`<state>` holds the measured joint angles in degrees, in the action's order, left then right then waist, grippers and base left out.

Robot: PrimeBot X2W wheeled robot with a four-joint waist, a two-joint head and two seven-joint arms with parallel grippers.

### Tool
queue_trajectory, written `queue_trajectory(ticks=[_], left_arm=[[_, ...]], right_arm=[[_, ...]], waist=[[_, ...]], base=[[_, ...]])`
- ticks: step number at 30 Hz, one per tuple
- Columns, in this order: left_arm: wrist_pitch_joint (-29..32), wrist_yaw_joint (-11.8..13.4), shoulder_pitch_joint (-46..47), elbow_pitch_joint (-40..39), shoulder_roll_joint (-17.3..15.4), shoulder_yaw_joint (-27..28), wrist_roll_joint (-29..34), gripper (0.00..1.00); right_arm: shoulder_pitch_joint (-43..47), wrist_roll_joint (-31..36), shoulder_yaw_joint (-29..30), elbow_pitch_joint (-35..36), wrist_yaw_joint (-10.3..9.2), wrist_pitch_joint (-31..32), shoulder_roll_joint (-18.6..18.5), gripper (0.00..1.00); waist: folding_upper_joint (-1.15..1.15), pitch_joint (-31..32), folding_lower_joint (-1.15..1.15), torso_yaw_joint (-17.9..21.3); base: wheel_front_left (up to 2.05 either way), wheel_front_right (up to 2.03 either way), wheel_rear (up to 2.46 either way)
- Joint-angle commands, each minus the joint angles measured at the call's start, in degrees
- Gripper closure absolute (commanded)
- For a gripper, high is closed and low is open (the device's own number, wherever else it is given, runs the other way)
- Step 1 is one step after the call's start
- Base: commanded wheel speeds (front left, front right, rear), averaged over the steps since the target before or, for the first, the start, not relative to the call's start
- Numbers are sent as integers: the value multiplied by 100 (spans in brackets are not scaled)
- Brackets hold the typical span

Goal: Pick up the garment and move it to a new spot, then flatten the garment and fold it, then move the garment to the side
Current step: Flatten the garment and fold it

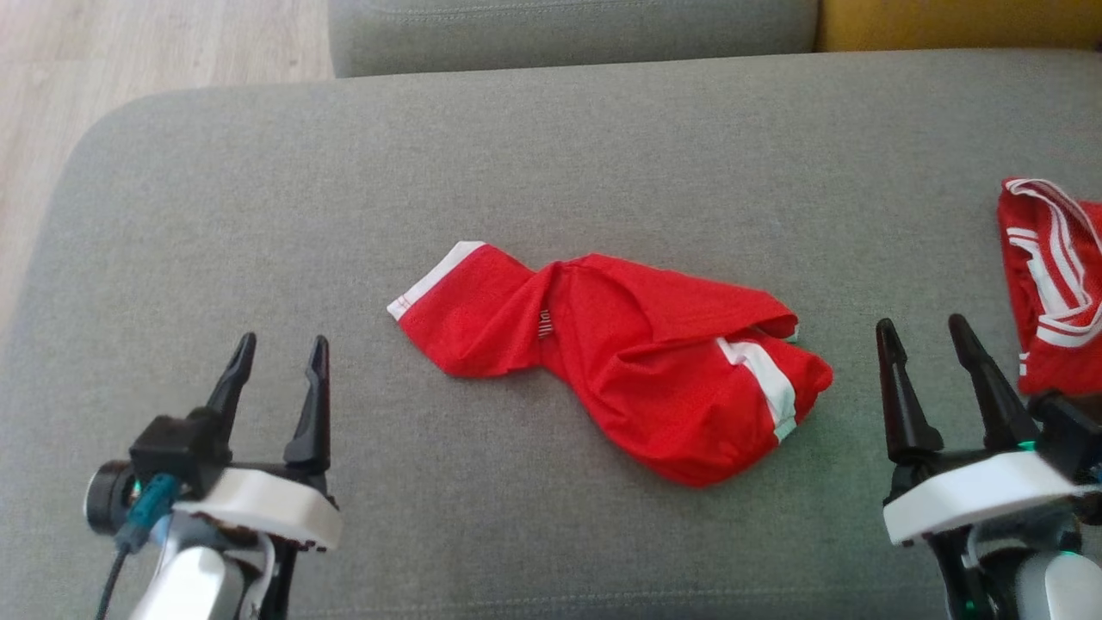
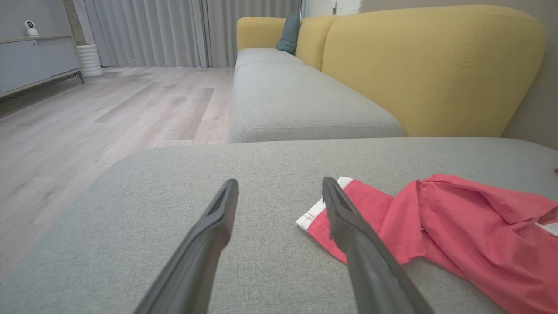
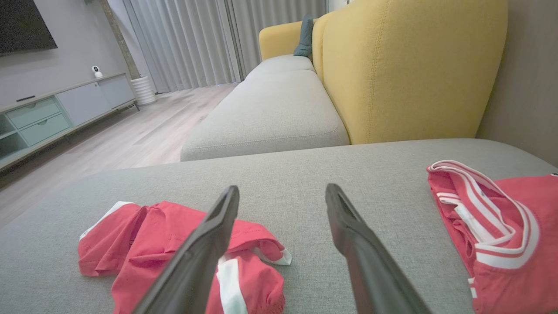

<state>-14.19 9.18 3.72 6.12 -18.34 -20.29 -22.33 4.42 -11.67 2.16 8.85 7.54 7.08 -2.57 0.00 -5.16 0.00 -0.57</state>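
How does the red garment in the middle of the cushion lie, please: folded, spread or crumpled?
Crumpled: the red garment lies twisted at its middle, creased, its white-striped end bunched over itself.

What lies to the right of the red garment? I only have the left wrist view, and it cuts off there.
Observer: A second red garment, white-striped, lies near the right edge of the cushion, apart from the crumpled garment.
Operator: Where's the right gripper?
Observer: The right gripper is open and holds nothing, its fingers pointing at the gap between the two garments.
Operator: And the crumpled one's right end?
Observer: It's folded over on itself, with a white band across it.
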Motion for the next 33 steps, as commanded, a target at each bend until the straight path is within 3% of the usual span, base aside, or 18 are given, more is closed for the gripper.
queue_trajectory(ticks=[1, 6, 18, 24, 33], left_arm=[[3, 38, 304, -208, -189, 155, 49, 0], [308, -150, 675, -336, -94, -209, 162, 0], [1861, -1187, 2176, -18, 797, -1664, 124, 0], [2132, -1447, 2804, 476, 1022, -2206, 353, 0], [2420, -1546, 3341, 1403, 1111, -2413, 342, 0]], right_arm=[[-110, -18, -120, 244, -5, 14, -31, 0], [-184, -24, -110, 263, -5, 6, -31, 0], [-472, -58, -190, 214, -5, -73, -31, 0], [-597, -130, -215, 100, -5, -190, -31, 0], [-675, -229, -243, -23, -5, -348, -31, 0]], waist=[[0, -34, 0, -5], [0, -235, 0, -7], [0, -787, 0, 318], [0, -988, 0, 586], [0, -1173, 0, 831]], base=[[0, 0, 0], [0, 0, 0], [0, 0, 0], [0, 0, 0], [0, 0, 0]])
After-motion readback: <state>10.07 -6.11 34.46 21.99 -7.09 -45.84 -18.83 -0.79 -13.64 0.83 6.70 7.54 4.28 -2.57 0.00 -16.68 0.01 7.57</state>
